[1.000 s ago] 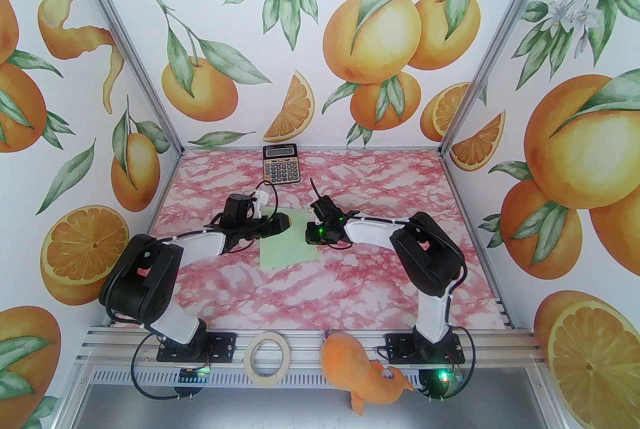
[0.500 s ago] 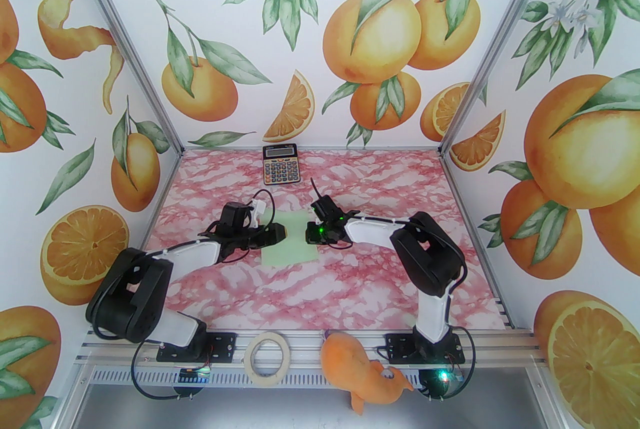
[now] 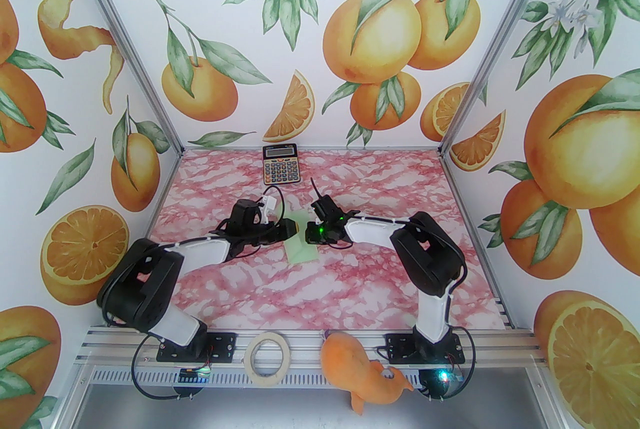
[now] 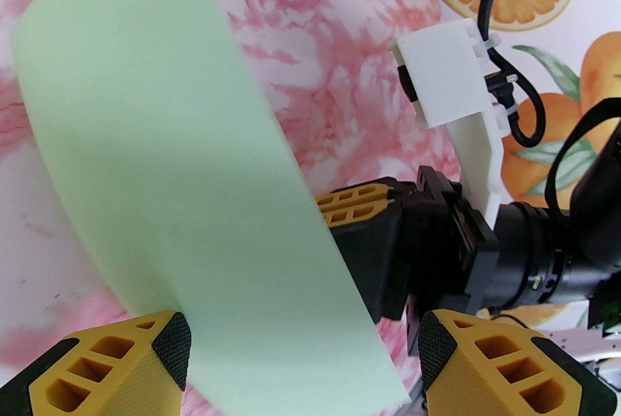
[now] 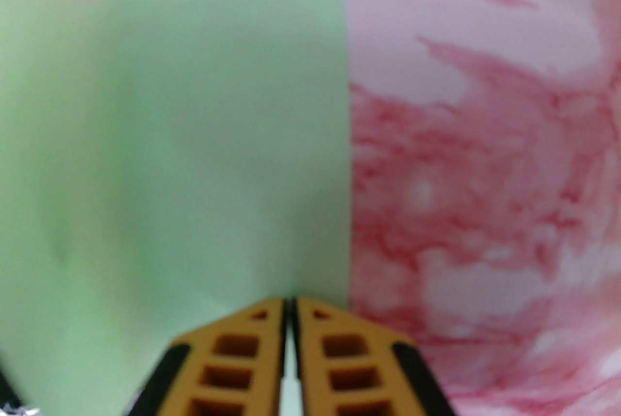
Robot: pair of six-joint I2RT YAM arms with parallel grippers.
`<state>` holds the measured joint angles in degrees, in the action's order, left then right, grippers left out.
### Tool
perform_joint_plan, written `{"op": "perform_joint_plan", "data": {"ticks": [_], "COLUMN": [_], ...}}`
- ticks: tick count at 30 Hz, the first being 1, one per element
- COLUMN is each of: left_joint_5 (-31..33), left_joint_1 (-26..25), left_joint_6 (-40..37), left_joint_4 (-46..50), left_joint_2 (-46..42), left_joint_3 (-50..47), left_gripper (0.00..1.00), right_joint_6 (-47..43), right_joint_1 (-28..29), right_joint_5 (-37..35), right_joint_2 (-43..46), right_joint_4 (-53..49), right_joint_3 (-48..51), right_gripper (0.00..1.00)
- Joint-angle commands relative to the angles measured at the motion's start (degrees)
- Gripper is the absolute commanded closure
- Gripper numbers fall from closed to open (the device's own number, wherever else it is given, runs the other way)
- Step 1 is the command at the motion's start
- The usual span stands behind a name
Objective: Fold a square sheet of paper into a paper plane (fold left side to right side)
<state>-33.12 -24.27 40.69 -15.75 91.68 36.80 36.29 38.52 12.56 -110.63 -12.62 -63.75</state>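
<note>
Now our spread left fingers (image 3: 290, 229) have swept the square sheet of paper (image 4: 170, 162) rightward, half-folded; closed right fingers (image 5: 271, 336) seemingly pin it.

The left arm (image 3: 200, 249) and right arm (image 3: 372, 229) reach inward, left fingers (image 4: 111, 365) spread wide, right fingers (image 5: 242, 346) pressed nearly together.

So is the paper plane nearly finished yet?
Not nearly. Done: the shut right gripper rests on the square sheet of paper near its right edge. In hand: the open left gripper props the left side up, curling rightward. Left: flattening that first fold, then all the others.
</note>
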Motion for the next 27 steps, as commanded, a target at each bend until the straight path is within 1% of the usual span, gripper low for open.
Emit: {"op": "perform_joint_plan", "data": {"ticks": [1,6,9,10,12,16,19,23,27], "left_joint_5": [-1.26,-1.14,-1.13,-1.16,-1.22,-1.25,-1.34,-1.55,-2.6], "left_joint_1": [-0.51,-0.81,-0.85,-0.9,-1.01,-1.11,-1.14,-1.19,-1.13], "left_joint_6": [2.31,2.6,2.55,2.52,2.42,2.12,2.12,2.94,5.02], "left_joint_4": [-5.27,-5.95,-5.66,-5.63,-5.37,-5.12,-5.32,-6.83,-10.47], "left_joint_2": [1.64,1.54,1.41,1.4,1.33,1.22,1.22,1.3,1.65], "left_joint_3": [1.39,1.43,1.35,1.3,1.41,1.44,1.52,1.61,1.61], "left_gripper": [0.18,0.18,0.18,0.18,0.18,0.18,0.18,0.18,0.19], "right_joint_6": [1.24,2.08,3.3,4.13,5.72,9.72,10.19,9.98,10.01], "right_joint_1": [-0.99,-3.26,-5.29,-6.11,-7.31,-8.99,-9.02,-9.0,-9.01], "right_joint_5": [1.53,4.87,8.12,9.71,12.22,17.76,20.21,19.73,19.97], "right_joint_2": [-0.95,1.14,2.67,3.48,4.55,5.99,5.53,5.3,4.68], "right_joint_4": [-3.13,0.23,3.73,5.73,9.31,17.42,18.5,17.59,17.61], "right_joint_3": [2.95,4.78,6.66,7.59,9.14,11.8,11.05,10.59,10.72], "right_gripper": [0.85,0.82,0.78,0.75,0.72,0.7,0.68,0.68,0.66]}}
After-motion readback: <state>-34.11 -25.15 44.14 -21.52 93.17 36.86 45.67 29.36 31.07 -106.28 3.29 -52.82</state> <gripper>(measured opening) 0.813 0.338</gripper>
